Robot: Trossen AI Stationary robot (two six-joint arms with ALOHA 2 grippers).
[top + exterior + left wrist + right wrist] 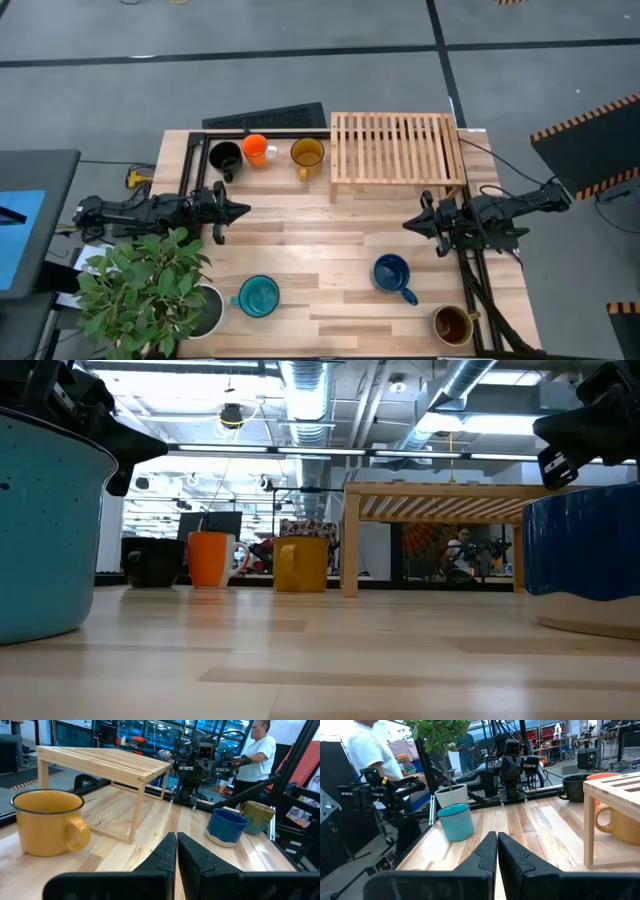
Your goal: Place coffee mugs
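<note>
You've got black, orange and yellow mugs lined up upper left, teal, blue and olive-brown still waiting below, both hands clenched empty.

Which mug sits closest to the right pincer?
The blue mug, just in front of the right pincer. The olive-brown mug is farther off, at the table's corner.
</note>
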